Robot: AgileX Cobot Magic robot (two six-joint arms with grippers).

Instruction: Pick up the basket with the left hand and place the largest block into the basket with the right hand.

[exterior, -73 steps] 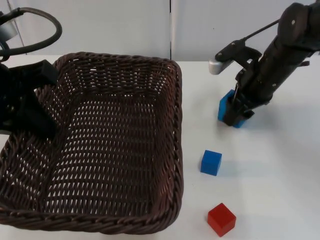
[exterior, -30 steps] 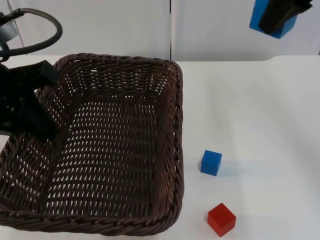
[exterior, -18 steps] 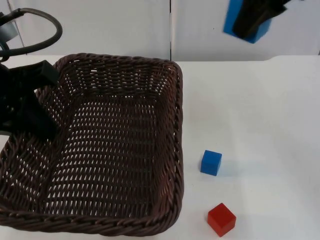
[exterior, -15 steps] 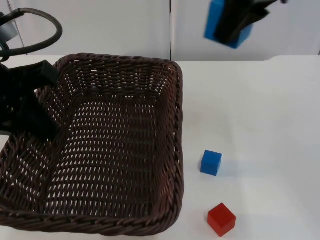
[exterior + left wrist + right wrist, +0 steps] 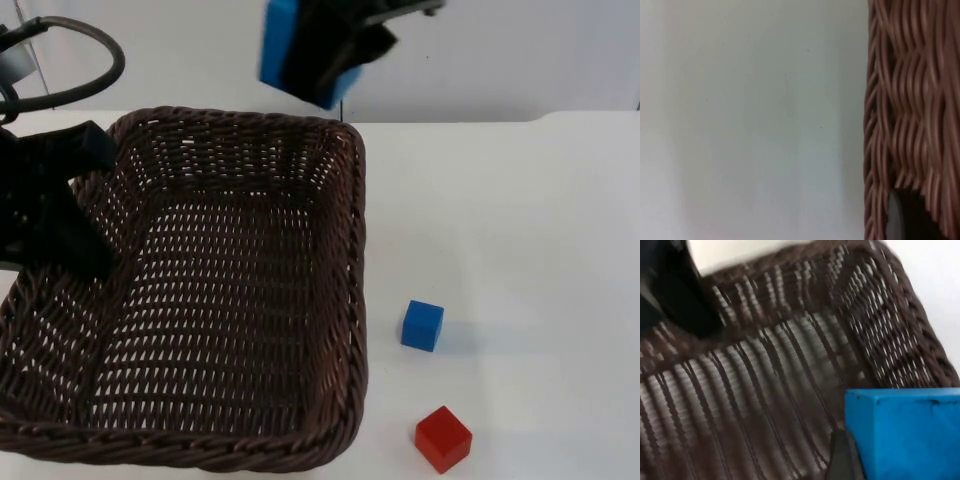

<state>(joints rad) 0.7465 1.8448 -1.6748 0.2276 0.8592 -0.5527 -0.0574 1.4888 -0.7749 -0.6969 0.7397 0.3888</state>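
Overhead, the right gripper (image 5: 322, 52) is clamped on the big blue block (image 5: 285, 45), held in the air above the basket's (image 5: 352, 250) 12 o'clock rim. At 9 o'clock the left gripper (image 5: 60, 225) pinches the basket's wall. On the table (image 5: 520, 220) (toward 4 o'clock) sit a small blue block (image 5: 422, 326) and a red block (image 5: 443, 438).

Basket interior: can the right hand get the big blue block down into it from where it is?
Probably yes. The right hand holds the big blue block above the basket's far rim, and the basket's open interior lies unobstructed below.
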